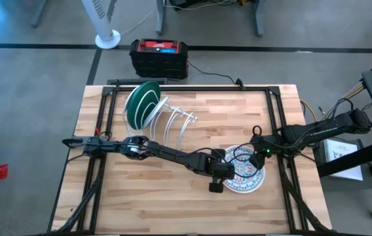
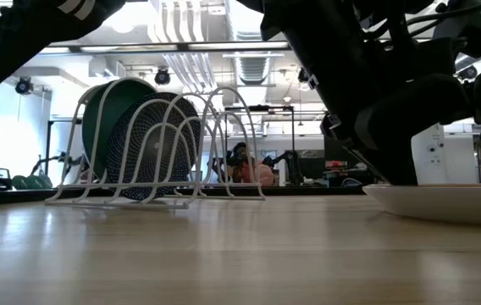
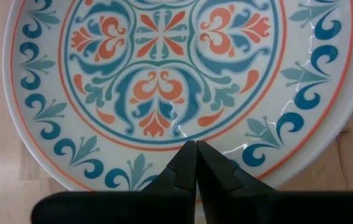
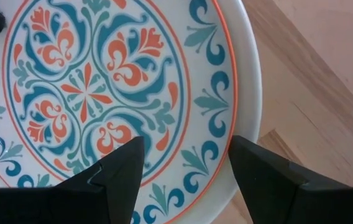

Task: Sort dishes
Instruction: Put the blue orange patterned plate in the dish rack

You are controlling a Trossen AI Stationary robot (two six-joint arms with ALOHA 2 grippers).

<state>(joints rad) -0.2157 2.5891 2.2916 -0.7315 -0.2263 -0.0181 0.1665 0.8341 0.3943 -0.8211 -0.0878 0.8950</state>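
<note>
Floral plate (image 3: 164, 81) — orange-teal scrolls, white rim, left gripper (image 3: 196, 163) pinched closed, right gripper (image 4: 186, 163) partly open

Both arms are showing as dark, near-black jointed links. The left arm (image 1: 166, 155) is carrying a silvery joint at its 9 o'clock end and a red fitting farther out. The right arm (image 1: 317, 131) is glowing with a small green light near its wrist, with thin black cables looping there. Each gripper's fingers (image 4: 263, 171) are showing as matte black wedges.
</note>
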